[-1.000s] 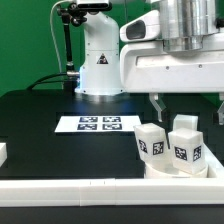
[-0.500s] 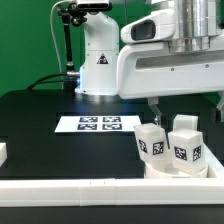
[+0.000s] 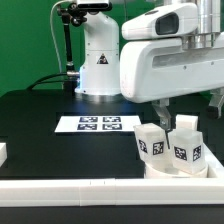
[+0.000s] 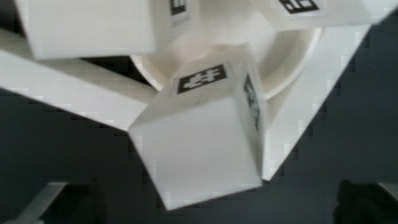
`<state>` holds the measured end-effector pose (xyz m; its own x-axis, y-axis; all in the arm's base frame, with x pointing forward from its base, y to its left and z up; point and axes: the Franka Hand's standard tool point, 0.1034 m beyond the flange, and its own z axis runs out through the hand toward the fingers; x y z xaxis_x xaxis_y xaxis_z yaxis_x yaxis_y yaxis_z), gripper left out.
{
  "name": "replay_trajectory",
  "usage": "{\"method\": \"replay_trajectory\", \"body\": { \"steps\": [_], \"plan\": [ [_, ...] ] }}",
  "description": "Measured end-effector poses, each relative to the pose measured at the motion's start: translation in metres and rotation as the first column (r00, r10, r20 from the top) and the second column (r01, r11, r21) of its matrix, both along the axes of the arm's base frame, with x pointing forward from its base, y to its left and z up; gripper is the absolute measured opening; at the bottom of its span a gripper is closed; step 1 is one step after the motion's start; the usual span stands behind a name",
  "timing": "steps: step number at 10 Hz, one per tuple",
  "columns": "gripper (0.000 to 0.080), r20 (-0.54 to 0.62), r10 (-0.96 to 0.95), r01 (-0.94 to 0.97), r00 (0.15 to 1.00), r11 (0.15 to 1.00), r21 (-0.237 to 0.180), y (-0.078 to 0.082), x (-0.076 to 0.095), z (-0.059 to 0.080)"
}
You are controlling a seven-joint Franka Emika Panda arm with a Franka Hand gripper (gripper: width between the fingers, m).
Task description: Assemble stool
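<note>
Three white tagged leg blocks stand on the round seat disc (image 3: 158, 168) at the front of the exterior view's right: one nearest (image 3: 152, 142), one beside it (image 3: 186, 150), one behind (image 3: 183, 124). My gripper (image 3: 189, 108) hangs open just above them, with its fingers (image 3: 160, 106) apart. In the wrist view one leg block (image 4: 205, 140) lies between my dark fingertips (image 4: 45, 200), not touched by either. The seat disc rim (image 4: 295, 75) and two more leg blocks (image 4: 98, 30) lie beyond it. My gripper (image 4: 206, 207) holds nothing.
The marker board (image 3: 99, 124) lies mid-table. A long white rail (image 3: 80, 188) runs along the front edge and shows in the wrist view (image 4: 63, 85). A small white part (image 3: 3, 152) sits at the exterior view's left edge. The robot base (image 3: 98, 65) stands behind.
The hand's white body has grown larger and shifted slightly in the exterior view; the wrist above it has moved right. The leg blocks and seat have not moved.
</note>
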<state>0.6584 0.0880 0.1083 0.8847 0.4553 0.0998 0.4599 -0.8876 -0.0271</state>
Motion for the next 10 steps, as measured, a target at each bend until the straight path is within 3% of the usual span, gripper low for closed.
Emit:
{"method": "replay_trajectory", "body": {
  "steps": [2,3,6,10],
  "plan": [
    [0.0649,0.010,0.144,-0.144,0.989,0.989,-0.015,-0.0009,0.0002,0.0000],
    [0.0649,0.025,0.292,-0.290,0.956,0.956,-0.049,-0.0015,0.0020,0.0004],
    [0.0649,0.000,0.628,-0.623,0.778,0.772,-0.131,-0.0007,0.0052,-0.0041],
    [0.0649,-0.027,0.798,-0.791,0.602,0.592,-0.156,-0.0071,0.0057,-0.0047]
  ]
}}
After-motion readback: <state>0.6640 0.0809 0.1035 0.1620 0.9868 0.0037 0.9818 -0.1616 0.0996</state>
